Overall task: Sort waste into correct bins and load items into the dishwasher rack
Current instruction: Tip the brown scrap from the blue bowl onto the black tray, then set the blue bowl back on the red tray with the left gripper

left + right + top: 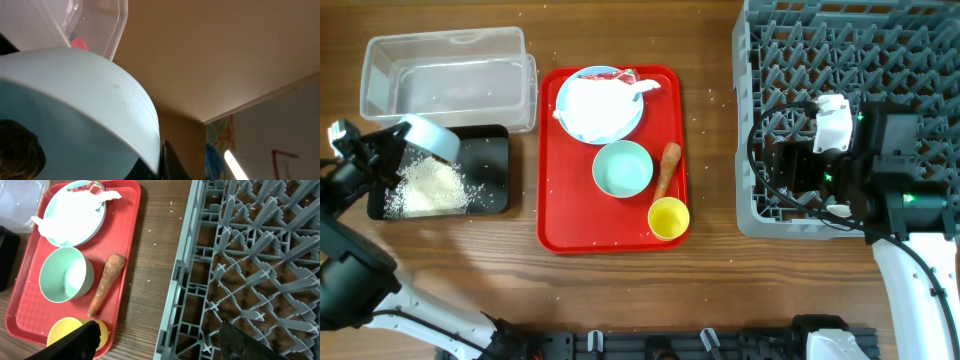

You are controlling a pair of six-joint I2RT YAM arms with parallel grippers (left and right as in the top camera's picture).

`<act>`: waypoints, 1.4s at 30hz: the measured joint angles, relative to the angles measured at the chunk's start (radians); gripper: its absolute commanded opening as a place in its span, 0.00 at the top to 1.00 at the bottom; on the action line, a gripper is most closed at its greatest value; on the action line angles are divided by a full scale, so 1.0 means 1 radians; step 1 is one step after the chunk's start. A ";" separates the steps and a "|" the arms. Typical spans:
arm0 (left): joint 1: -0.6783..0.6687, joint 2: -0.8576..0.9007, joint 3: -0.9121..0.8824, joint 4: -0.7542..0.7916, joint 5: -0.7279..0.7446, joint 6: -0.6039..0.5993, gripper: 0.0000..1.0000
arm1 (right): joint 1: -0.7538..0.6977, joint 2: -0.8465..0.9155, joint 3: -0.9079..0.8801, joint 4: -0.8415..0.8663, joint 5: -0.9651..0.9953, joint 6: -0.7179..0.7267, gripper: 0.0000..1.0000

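My left gripper (405,145) is shut on a pale blue bowl (432,137), tipped over the black tray (490,150), where a pile of white rice (430,188) lies. The bowl fills the lower left of the left wrist view (75,115). The clear tub (445,75) stands behind the tray. On the red tray (555,215) are a pale blue plate (600,105) with crumpled white tissue (605,95), a mint bowl (622,168), a carrot piece (667,168) and a yellow cup (668,218). My right gripper (160,340) is open and empty at the front left edge of the grey dishwasher rack (860,60).
Stray rice grains lie scattered on the wooden table around the trays. A red wrapper (77,42) shows through the clear tub's wall in the left wrist view. The right arm's body lies over the rack's front part.
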 measured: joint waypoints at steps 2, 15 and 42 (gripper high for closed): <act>0.011 0.000 0.000 -0.019 -0.001 -0.002 0.96 | 0.000 0.000 0.000 0.000 0.000 0.000 0.21; 0.045 0.000 0.000 0.050 -0.098 -0.011 0.96 | 0.000 0.000 0.000 0.000 0.000 0.000 0.21; -1.089 -0.528 -0.040 0.060 -1.323 -0.363 0.96 | 0.000 0.000 0.000 0.004 0.000 0.000 0.21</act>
